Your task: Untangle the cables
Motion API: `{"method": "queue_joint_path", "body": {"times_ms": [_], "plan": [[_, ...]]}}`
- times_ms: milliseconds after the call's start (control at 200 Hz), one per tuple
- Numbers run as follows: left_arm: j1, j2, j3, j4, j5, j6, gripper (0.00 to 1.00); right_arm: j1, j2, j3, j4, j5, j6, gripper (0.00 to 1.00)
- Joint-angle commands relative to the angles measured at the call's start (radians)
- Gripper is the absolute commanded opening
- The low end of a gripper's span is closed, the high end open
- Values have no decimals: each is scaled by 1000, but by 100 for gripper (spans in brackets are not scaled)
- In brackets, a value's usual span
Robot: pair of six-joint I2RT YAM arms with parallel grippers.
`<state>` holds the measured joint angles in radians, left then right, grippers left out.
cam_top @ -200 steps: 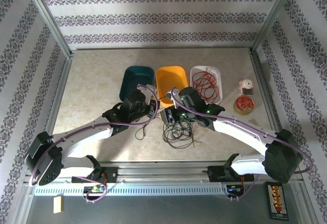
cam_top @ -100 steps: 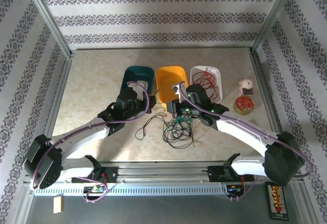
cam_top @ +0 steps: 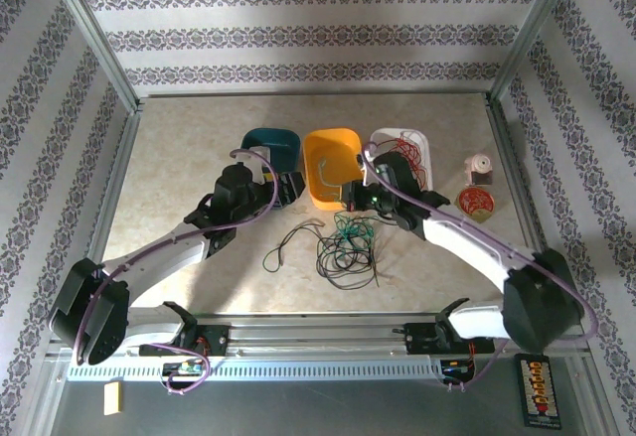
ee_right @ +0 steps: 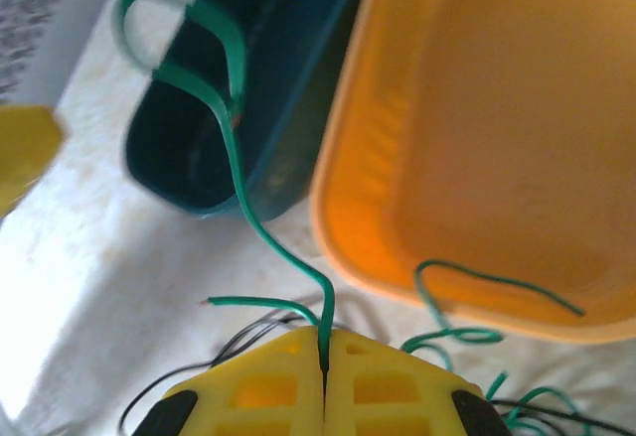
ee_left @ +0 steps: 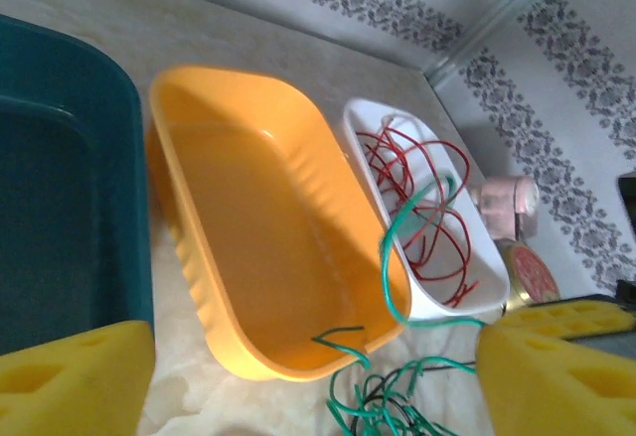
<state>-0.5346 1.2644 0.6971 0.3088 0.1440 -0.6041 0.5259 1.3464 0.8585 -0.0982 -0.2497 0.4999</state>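
The right hand (cam_top: 350, 199) has its yellow pads (ee_right: 383, 381) pressed tight together on a green cable (ee_right: 260, 229). The strand comes up out of the seam between them and curves away toward the teal bin (ee_right: 229, 108), its far end a blur. Right in front of this hand is the orange bin (ee_right: 477, 128), with a loose green end draped over the rim. Behind it, toward the arm bases, the rest of the cables (cam_top: 345, 252) lie on the bench (cam_top: 179, 158) in a knot of green and black loops, and a single black strand (cam_top: 283, 244) trails off to the side, in front of the left hand (cam_top: 291, 190). That hand stands with its pads (ee_left: 70, 386) wide apart and nothing between them. It faces the orange bin, with the teal bin at its left. Beyond the orange bin, the white tray (ee_left: 477, 302) holds coiled red cables (ee_left: 427, 208).
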Motion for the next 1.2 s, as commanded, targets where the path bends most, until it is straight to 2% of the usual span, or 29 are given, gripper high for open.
{"method": "queue_joint_path", "body": {"times_ms": [0, 175, 285, 360, 445, 535, 605, 720, 930, 1030, 1200], "plan": [[1, -32, -8, 1, -77, 12, 89, -22, 99, 103, -43, 69, 24, 0], [-5, -54, -15, -129, -126, 54, 90, -50, 317, 264, -92, 113, 22, 0], [-22, -37, -4, -207, -122, 109, 91, -63, 420, 336, -75, 128, 31, 11], [-43, -2, 15, -257, -112, 155, 91, -75, 474, 374, -56, 110, 41, 14], [-74, 36, 36, -299, -115, 200, 91, -83, 499, 418, -60, 87, 38, 28], [-98, 62, 45, -306, -100, 224, 91, -76, 459, 422, -60, 95, 21, 43], [-110, 80, 51, -298, -56, 242, 91, -67, 401, 402, -68, 111, -9, 47], [-140, 131, 79, -299, 22, 293, 91, -61, 278, 323, -96, 115, -41, 48], [-212, 240, 134, -315, 124, 403, 89, -55, 102, 117, -185, 27, -56, 48], [-243, 309, 179, -339, 129, 446, 88, -52, 41, 20, -222, 24, -42, 47], [-275, 407, 240, -339, 113, 478, 88, -47, -10, -115, -248, 102, -13, 48]]}}
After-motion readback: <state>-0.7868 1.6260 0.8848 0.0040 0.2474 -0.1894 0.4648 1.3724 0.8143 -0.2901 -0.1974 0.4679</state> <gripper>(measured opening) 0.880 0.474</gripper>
